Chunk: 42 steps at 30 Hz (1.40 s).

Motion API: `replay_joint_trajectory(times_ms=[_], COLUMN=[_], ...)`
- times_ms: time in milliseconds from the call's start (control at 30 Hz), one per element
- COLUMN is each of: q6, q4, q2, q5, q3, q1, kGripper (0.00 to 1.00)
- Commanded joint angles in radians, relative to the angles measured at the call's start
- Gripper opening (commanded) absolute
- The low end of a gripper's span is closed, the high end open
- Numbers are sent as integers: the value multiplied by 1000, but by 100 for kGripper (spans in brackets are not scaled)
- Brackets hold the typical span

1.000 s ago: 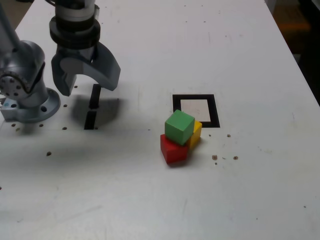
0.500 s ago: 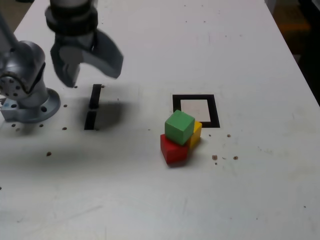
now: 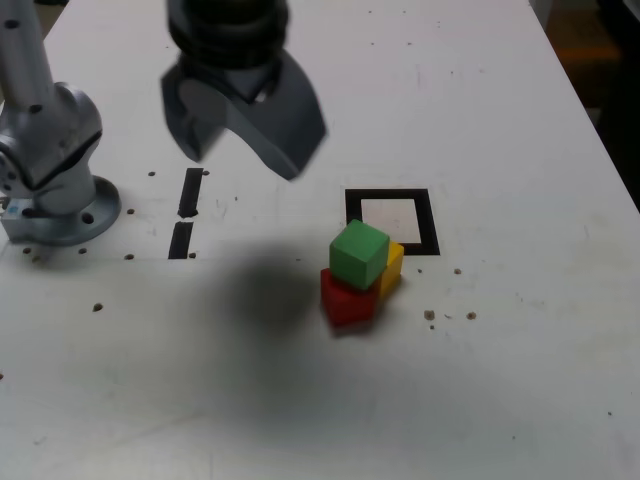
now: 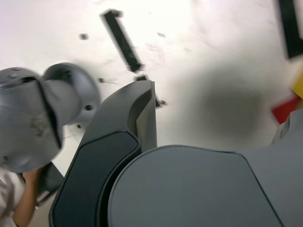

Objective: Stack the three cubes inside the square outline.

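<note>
3 cubes sit clustered on the white table [image 3: 480, 400], just outside the square outline [image 3: 392, 221], which holds nothing. Largest in view, the gripper [image 3: 245, 140] hangs above the table with jaws spread wide and empty, off to the exterior view's left of the pile. The green cube [image 3: 358, 253] rests tilted on the red cube [image 3: 345, 300] and the yellow cube [image 3: 391, 268], which touches the outline's near edge. The reach looks to be in hand; next, the gripper likely must lower squarely over the green cube.
</note>
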<state>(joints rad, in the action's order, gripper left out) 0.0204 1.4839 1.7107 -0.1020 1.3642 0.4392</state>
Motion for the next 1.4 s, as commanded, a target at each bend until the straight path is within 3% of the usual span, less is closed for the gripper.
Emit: replay_joint_trajectory(times_ms=[0, 200, 400, 733, 1033, 1367], q6=[12, 44, 72, 85, 133, 141], q4=[10, 43, 19, 14, -65, -133], q2=[39, 132, 210, 236, 279, 303], q5=[1, 7, 80, 99, 169, 142], q3=[382, 465, 462, 340, 281, 234], q1=[9, 21, 21, 10, -2, -21], kGripper=[98, 97, 96, 95, 93, 83])
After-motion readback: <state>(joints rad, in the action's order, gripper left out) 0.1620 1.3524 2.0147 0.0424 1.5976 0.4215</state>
